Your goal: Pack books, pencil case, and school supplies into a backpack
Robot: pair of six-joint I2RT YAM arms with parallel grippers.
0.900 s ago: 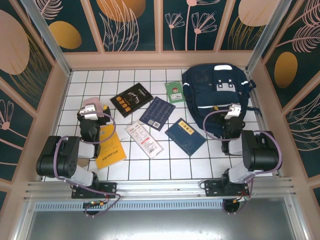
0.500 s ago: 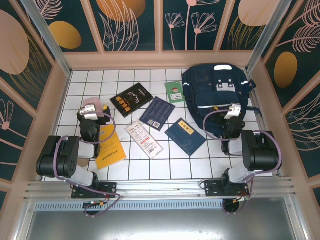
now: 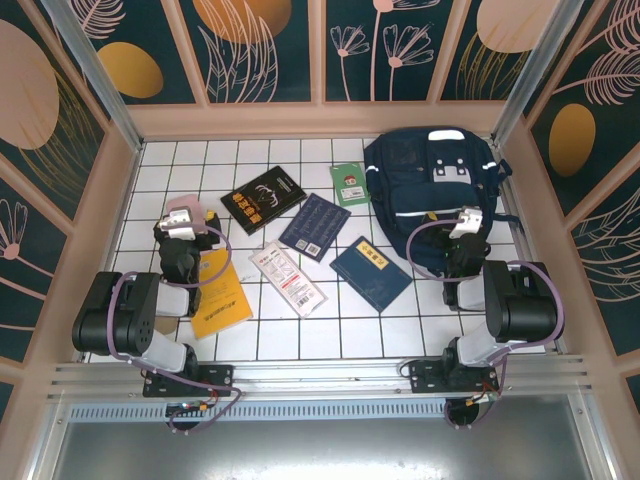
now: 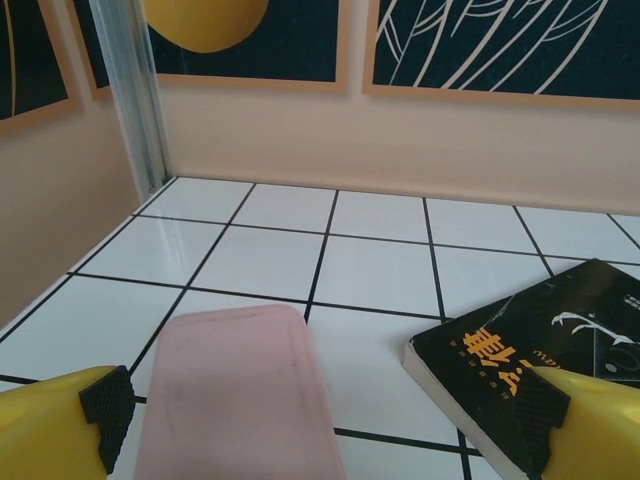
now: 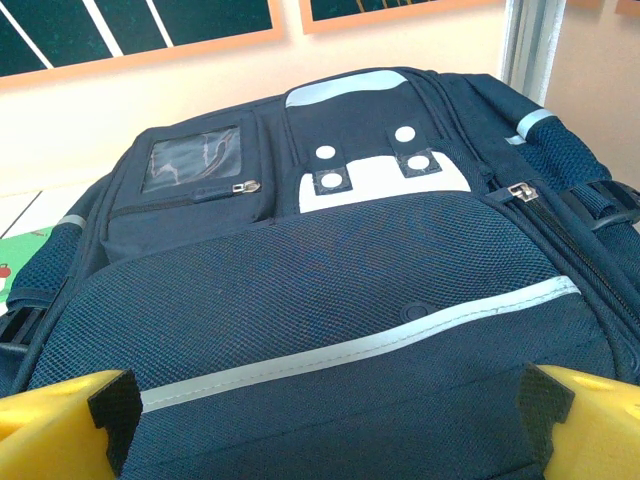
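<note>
- Two grippers: left gripper [image 4: 325,410] and right gripper [image 5: 325,405], both with fingers spread wide, holding nothing.
- Pencil case [image 4: 240,400]: flat on the table [image 3: 300,340], between the left fingers [image 4: 60,425].
- Backpack [image 5: 330,300]: far right corner, front face up, just ahead of the right gripper.
- Black book [image 3: 262,198]: right of the pencil case; navy books [image 3: 315,225] [image 3: 371,272] mid-table; green book [image 3: 350,184] beside the backpack; yellow book [image 3: 222,300] partly under the left arm [image 3: 120,320].
- Packet [image 3: 288,278]: between the yellow book and the navy books.
</note>
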